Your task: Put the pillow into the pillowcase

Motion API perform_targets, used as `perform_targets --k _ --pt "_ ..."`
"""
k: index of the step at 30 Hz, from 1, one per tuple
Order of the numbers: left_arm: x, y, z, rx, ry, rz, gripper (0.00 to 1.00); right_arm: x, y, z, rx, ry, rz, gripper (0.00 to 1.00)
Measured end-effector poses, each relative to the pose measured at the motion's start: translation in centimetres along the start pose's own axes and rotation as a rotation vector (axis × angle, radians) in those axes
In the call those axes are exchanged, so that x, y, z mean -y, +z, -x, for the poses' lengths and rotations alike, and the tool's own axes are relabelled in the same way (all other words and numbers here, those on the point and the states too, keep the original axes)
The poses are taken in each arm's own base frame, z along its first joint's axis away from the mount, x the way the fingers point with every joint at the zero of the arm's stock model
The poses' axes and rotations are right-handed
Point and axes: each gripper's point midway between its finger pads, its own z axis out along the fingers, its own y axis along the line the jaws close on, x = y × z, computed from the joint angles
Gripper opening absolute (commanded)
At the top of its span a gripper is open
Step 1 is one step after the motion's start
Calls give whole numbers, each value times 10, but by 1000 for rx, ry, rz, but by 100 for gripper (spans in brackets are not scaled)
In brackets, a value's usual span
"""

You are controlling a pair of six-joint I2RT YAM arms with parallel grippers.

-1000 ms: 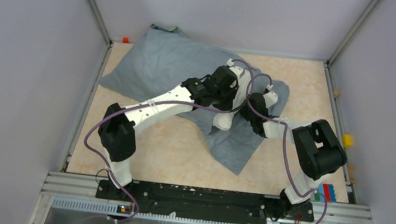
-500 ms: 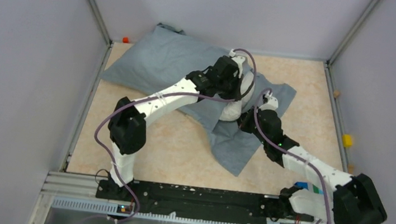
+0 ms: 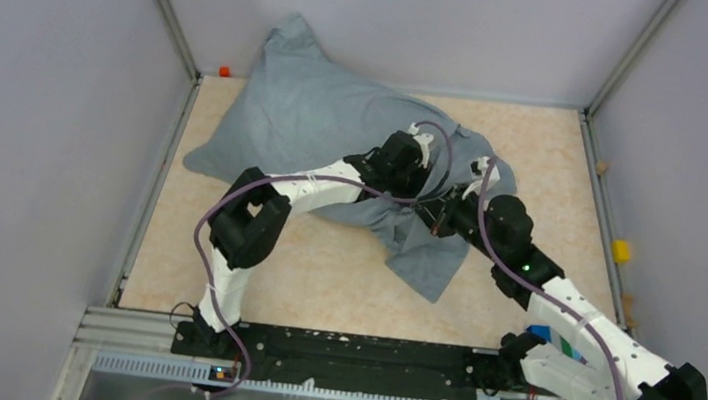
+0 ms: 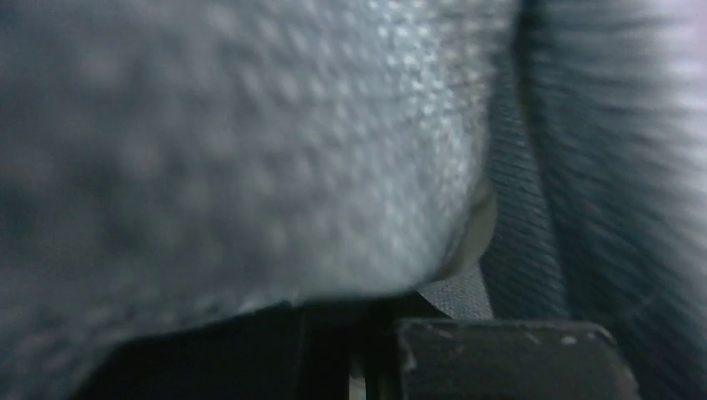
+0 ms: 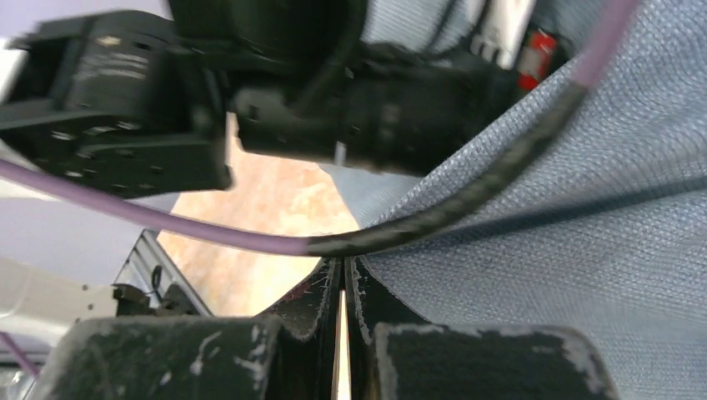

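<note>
Right now your pillowcase (image 3: 309, 119) lies bulging across the far left part of the table (image 3: 320, 287). One of its corners pokes up at the far left corner, and a limp, flat flap trails from the middle of the table towards the near edge. Both arms reach in and meet where that flap begins.

The pillowcase (image 4: 250, 142) shows in the left wrist view as a grey, fuzzy surface that fills most of the frame, with darker grey-blue cloth just beside it on the right. Your left end effector (image 4: 363, 362) sits at the bottom of that blurred view, its dark fingers under the pillowcase's fabric. They are closed.

Your right end effector (image 5: 342, 287) has its fingers pressed together, with only a sliver of light between them. The tips lie right at the edge of the pillowcase cloth, but you cannot tell whether a fold is caught there. A purple cable (image 5: 167, 221) crosses just beyond those tips.
</note>
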Motion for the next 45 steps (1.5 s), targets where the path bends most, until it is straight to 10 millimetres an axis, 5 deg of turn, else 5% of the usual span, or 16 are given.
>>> perform_targets --k 6,9,11,14,16,28,37,41,45 --pt "3 5 -23 -14 -12 -25 12 -12 8 8 -21 18 27 0" --pt "2 -12 -37 -6 -27 -16 39 -7 11 3 -47 58 6 0" --pt "1 -32 -42 -3 -35 5 57 -2 10 4 -49 92 1 11" --pt "7 -59 -40 3 -13 21 69 10 5 12 -18 139 -22 34" --pt "12 -75 -33 22 1 30 75 10 -2 17 -1 147 -22 40" --pt "33 -119 4 75 73 29 91 24 -44 10 -7 139 -156 49" --pt "19 -132 8 89 160 159 99 32 -17 21 -29 133 -210 47" --pt "5 -151 21 160 217 283 99 52 -5 -4 -79 146 -244 45" --pt "-5 -182 43 275 274 356 99 86 -13 -62 -186 184 -323 44"
